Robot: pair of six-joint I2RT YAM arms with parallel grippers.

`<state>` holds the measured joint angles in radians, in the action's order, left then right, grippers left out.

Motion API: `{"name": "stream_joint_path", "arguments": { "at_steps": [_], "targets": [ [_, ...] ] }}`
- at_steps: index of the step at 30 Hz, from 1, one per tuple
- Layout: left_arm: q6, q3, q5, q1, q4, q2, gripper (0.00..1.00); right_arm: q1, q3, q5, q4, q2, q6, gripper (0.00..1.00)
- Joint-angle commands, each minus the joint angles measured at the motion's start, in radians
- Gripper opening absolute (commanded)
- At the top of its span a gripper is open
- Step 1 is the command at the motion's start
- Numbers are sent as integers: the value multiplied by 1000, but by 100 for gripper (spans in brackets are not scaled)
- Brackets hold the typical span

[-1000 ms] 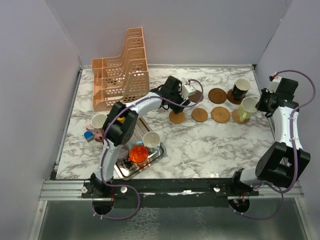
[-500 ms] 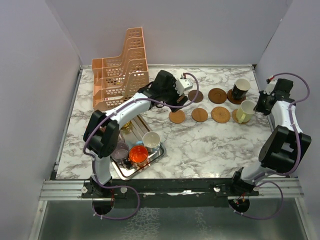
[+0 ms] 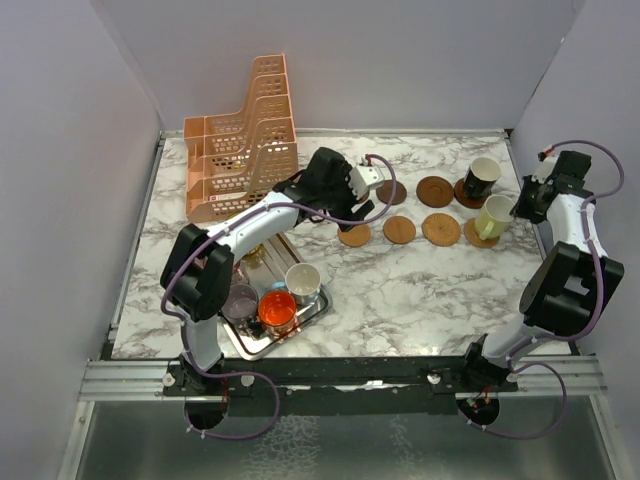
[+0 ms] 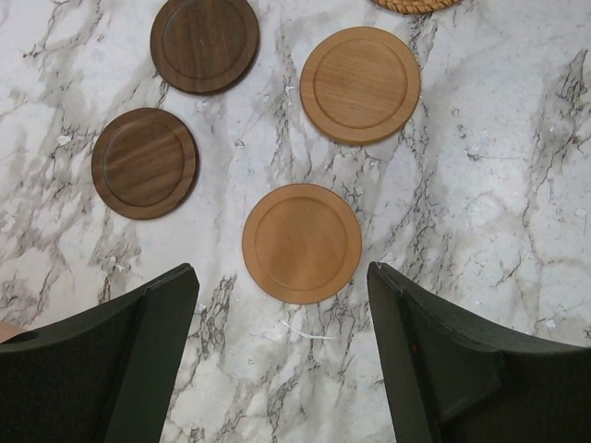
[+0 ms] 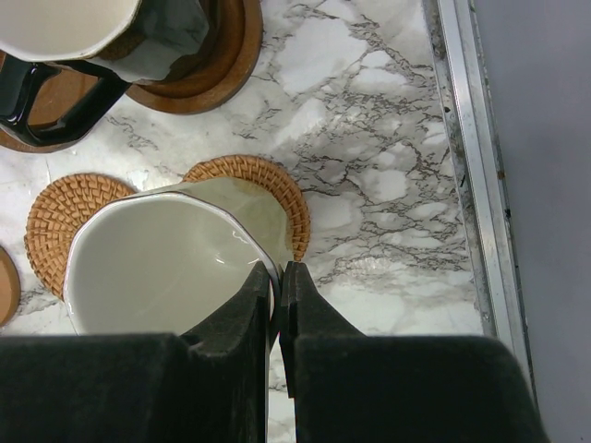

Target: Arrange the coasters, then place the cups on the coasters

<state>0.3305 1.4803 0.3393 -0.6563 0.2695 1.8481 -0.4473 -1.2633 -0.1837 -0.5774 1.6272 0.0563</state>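
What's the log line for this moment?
left gripper: open, above tan coaster | right gripper: shut on pale cup by rim, over woven coaster

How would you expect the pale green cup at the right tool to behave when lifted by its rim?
The pale green cup looks glazed and rigid, so probably slippery and chip-prone. The right tool pinches only one thin wall, so it may swing or tilt. Set down, its broad body should sit steadily on the woven coaster.

Bright even light, soft shadows
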Motion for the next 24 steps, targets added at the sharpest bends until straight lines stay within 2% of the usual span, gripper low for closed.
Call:
{"name": "stream_joint_path", "arguments": {
  "at_steps": [1, 24],
  "targets": [
    [20, -16, -6, -8, -29, -59, 78, -7, -53, -46, 21, 9, -22, 1],
    [41, -60, -52, -26, -46, -100, 79, -7, -46, -30, -10, 26, 13, 2]
  ]
}}
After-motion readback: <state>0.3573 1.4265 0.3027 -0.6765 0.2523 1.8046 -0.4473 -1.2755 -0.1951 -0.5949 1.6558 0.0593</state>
